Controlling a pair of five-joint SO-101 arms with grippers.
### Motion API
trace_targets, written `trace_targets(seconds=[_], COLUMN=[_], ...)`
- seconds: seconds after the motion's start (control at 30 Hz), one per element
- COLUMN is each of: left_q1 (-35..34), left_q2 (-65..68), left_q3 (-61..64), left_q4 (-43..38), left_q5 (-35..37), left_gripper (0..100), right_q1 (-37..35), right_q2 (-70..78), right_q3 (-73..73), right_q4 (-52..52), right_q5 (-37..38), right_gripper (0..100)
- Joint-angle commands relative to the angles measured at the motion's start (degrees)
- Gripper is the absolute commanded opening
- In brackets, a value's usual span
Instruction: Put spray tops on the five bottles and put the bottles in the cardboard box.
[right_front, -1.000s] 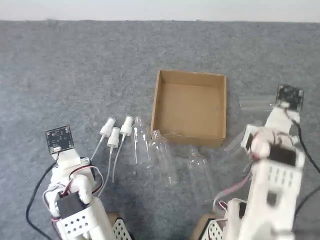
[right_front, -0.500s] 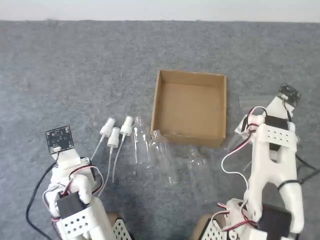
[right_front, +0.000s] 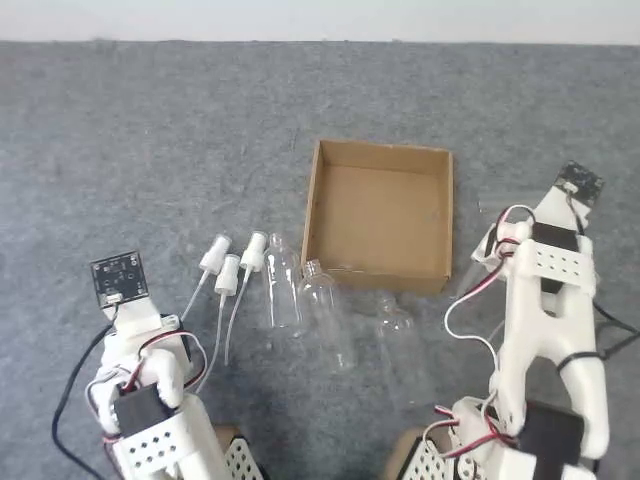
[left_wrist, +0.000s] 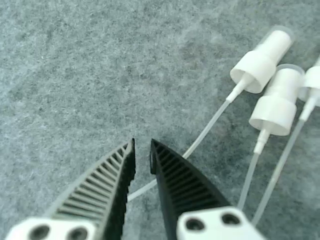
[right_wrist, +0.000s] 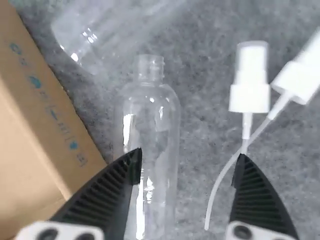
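Note:
Three white spray tops (right_front: 228, 268) with long dip tubes lie left of the open cardboard box (right_front: 378, 215). Three clear, uncapped bottles (right_front: 328, 312) lie in front of the box. My left arm (right_front: 140, 370) rests at the near left. My left gripper (left_wrist: 142, 147) is shut and empty, just above a dip tube, short of the spray tops (left_wrist: 260, 62). My right arm (right_front: 545, 270) stretches along the box's right side. My right gripper (right_wrist: 189, 156) is open over a clear bottle (right_wrist: 150, 125) next to the box wall (right_wrist: 35, 115). A spray top (right_wrist: 249, 80) lies beside that bottle.
Another clear bottle (right_wrist: 100, 25) lies beyond the first one, and a second spray top (right_wrist: 300, 75) lies at the edge. In the high view a clear bottle (right_front: 510, 203) lies right of the box. Grey carpet (right_front: 150, 130) covers the table.
My right arm has come down a little at the box's right side. The left arm and the objects have stayed put.

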Motion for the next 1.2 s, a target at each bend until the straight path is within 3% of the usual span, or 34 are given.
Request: trace_targets(seconds=[0.0, 0.3, 0.47, 0.67, 0.87, 1.17], left_q1=[0.0, 0.0, 0.0, 0.0, 0.0, 0.2], left_q2=[-1.1, -1.1, -1.1, -1.1, -1.1, -1.1], left_q3=[-1.2, -1.2, -1.2, -1.2, -1.2, -1.2], left_q4=[0.2, 0.2, 0.2, 0.2, 0.2, 0.2], left_q5=[-0.4, -0.4, -0.4, -0.4, -0.4, -0.4], left_gripper=[4, 4, 4, 4, 4, 4], right_q1=[-1.5, -4.0, -3.8, -4.1, -3.6, -0.3], right_q2=[-6.1, -3.0, 3.4, 8.1, 8.2, 5.0], right_q3=[-6.9, -6.8, -6.9, -6.9, -6.8, -9.8], right_q4=[4.3, 4.7, 2.2, 0.8, 1.3, 4.6], right_q5=[-0.7, -5.4, -7.2, -7.0, -6.2, 5.0], right_gripper=[25.6, 26.2, 34.4, 34.6, 15.3, 8.7])
